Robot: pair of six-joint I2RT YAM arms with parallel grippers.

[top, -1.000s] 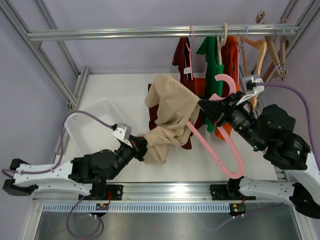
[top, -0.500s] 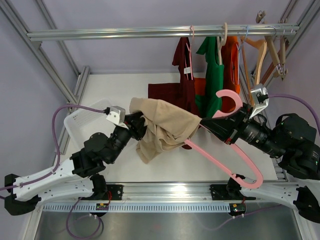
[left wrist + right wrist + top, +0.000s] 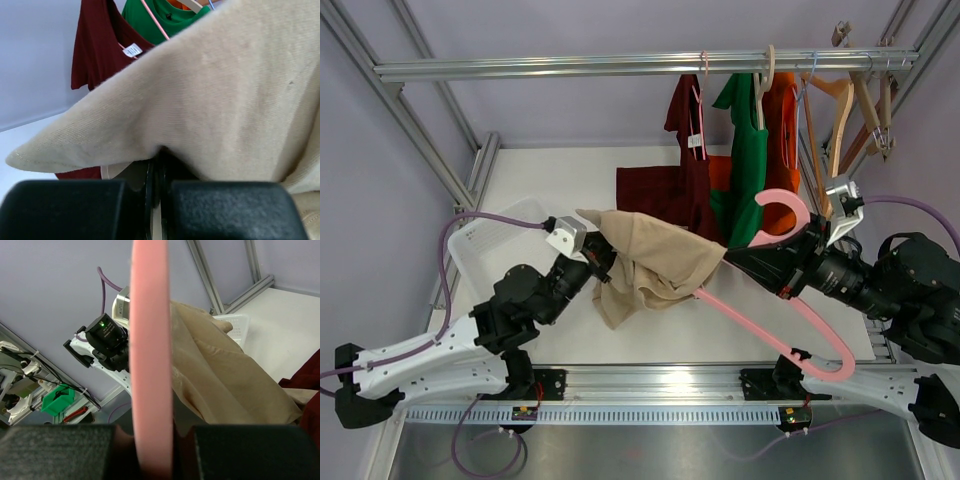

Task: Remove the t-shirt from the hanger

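A beige t-shirt point(image 3: 655, 262) hangs in the air between the two arms, draped over one arm of a pink hanger point(image 3: 775, 310). My left gripper point(image 3: 602, 258) is shut on the shirt's left edge; in the left wrist view the beige cloth point(image 3: 215, 95) fills the frame above the closed jaws point(image 3: 159, 165). My right gripper point(image 3: 740, 258) is shut on the hanger near its hook point(image 3: 782, 204); the pink bar point(image 3: 150, 355) runs upright between its fingers point(image 3: 152, 440), with the shirt point(image 3: 225, 380) to its right.
On the rail point(image 3: 620, 65) at the back hang a dark red shirt point(image 3: 688, 130), a green shirt point(image 3: 745, 150), an orange one point(image 3: 783, 120) and bare wooden hangers point(image 3: 855, 110). A white basket point(image 3: 495, 245) stands at the left. Another dark red garment point(image 3: 655, 190) lies behind.
The left gripper rose and moved back with the shirt. The right gripper pulled the hanger toward the front, so the shirt now stretches out between them.
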